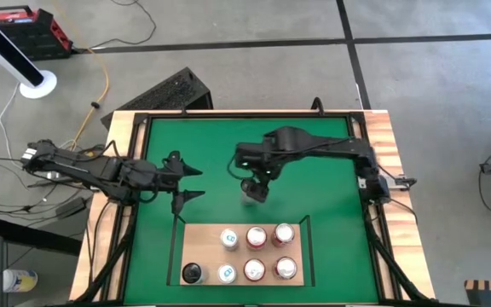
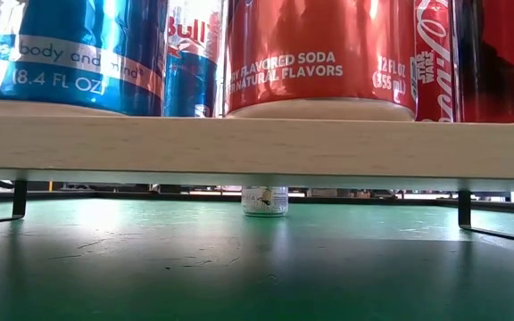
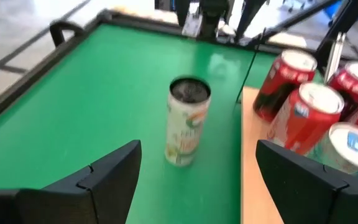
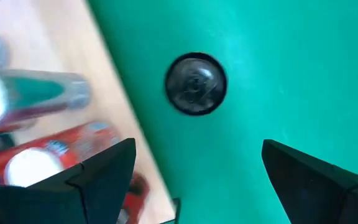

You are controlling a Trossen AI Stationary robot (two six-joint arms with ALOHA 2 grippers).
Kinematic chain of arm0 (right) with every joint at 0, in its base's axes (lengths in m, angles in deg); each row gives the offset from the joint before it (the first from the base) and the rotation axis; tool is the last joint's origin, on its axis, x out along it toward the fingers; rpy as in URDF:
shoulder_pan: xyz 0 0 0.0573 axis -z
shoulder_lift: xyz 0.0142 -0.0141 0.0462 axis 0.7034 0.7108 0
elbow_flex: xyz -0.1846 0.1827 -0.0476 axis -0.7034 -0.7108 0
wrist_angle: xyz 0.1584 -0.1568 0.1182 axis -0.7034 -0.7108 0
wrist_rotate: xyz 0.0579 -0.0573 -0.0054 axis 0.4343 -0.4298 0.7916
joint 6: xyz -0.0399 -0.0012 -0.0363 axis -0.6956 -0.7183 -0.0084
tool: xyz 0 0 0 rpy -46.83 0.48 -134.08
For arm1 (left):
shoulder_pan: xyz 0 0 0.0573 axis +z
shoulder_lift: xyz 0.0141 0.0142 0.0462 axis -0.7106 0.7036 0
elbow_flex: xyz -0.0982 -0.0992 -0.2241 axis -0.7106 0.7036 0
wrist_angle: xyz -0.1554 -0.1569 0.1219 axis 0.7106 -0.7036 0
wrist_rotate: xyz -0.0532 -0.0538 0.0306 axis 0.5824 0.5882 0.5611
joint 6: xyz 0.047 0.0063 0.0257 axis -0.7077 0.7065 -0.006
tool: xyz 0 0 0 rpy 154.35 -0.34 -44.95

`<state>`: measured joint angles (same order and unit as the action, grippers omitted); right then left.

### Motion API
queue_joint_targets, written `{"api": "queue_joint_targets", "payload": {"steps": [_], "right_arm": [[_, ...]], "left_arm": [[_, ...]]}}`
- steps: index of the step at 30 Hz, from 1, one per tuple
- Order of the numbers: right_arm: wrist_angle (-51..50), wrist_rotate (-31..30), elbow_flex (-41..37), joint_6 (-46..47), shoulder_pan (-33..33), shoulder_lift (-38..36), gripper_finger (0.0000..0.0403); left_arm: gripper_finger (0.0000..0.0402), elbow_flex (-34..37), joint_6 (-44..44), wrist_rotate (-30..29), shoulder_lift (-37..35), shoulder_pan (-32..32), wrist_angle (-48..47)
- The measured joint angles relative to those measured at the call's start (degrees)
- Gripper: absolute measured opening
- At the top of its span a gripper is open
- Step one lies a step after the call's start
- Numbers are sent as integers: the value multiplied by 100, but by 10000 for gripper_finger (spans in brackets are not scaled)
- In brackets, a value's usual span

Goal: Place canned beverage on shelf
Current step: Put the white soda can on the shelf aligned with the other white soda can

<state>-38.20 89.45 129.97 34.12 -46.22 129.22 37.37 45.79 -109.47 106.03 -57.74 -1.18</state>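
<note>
A white-and-green beverage can [image 3: 185, 121] stands upright on its base on the green mat, just off the shelf's far edge; it also shows from above [image 4: 196, 84] and under the shelf board [image 2: 264, 201]. My right gripper [image 4: 197, 149] hangs open above it, fingers pointing down, clear of its dark top. In the high view that gripper [image 1: 254, 189] mostly covers the can. The shelf [image 1: 205, 247], a pale wood board, lies near the front edge and holds several cans. My left gripper [image 1: 196, 182] waits open at the mat's left, facing the can.
Red cans [image 1: 269, 236] and blue-and-white cans [image 1: 228, 239] fill the shelf, with a dark can [image 1: 193, 273] at its near left corner. Wooden slat borders [image 1: 384, 162] and black rails edge the mat. Open green mat [image 1: 211, 141] lies on the far side.
</note>
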Motion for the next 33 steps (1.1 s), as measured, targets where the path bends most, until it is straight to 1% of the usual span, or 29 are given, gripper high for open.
{"api": "queue_joint_targets", "payload": {"steps": [2,5,7,10,13,19,23,26,29,33], "right_arm": [[6,-17,-2,-14,-110,-269,372],[1,-138,0,12,-308,-623,372],[5,-479,0,145,-476,-808,372],[5,-945,0,440,-739,-1026,372],[3,-1355,0,779,-1022,-1210,372],[3,-1958,-1,1253,-1650,-1280,372],[1,-2126,-2,1445,-1979,-1277,372],[4,-2170,-2,1591,-2149,-1276,372],[5,-2318,-2,1705,-2230,-1272,372],[6,-2325,-2,1708,-2287,-1272,372]], "left_arm": [[302,0,-111,59,74,87,249],[302,0,-347,570,275,391,693],[302,-3,-469,1102,517,672,1106],[302,-46,-631,1830,971,1104,1449],[302,-327,-1018,2229,1523,1431,1507],[302,-1126,-2087,2380,2655,1644,1574],[302,-1452,-2560,2591,3258,1647,1565],[302,-1587,-2712,2863,3662,1650,1539],[302,-1670,-2843,2889,3993,1665,1520],[302,-1820,-2847,2907,4296,1720,1602]]}}
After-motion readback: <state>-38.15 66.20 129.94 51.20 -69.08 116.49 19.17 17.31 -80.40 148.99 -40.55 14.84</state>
